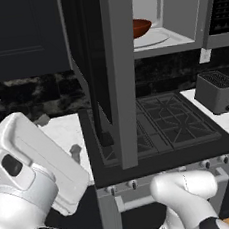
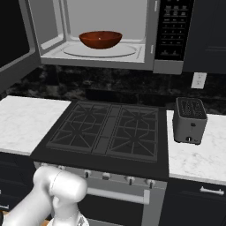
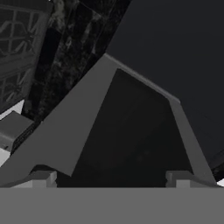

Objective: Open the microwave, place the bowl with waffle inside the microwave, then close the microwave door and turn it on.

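So the gripper (image 3: 111, 178) is spread wide with nothing in it, fingertips clearly short of the microwave door (image 3: 131, 131), which is swung open and sticks out over the stove (image 2: 108, 128). That door's a big stiff hinged panel, probably light to swing, but the glass is slick, so I'd push on the grey frame near the free edge, far from the hinge, instead of trying to pinch it. Beyond the door, up inside the microwave (image 2: 57, 35), the bowl (image 2: 100, 39) already sits on the turntable; can't make out the waffle from here. Room-wise, the door's arc over the stove looks clear, the toaster (image 2: 190, 120) on the counter is well off to the side, and the button panel (image 2: 173, 28) sits past the cavity.
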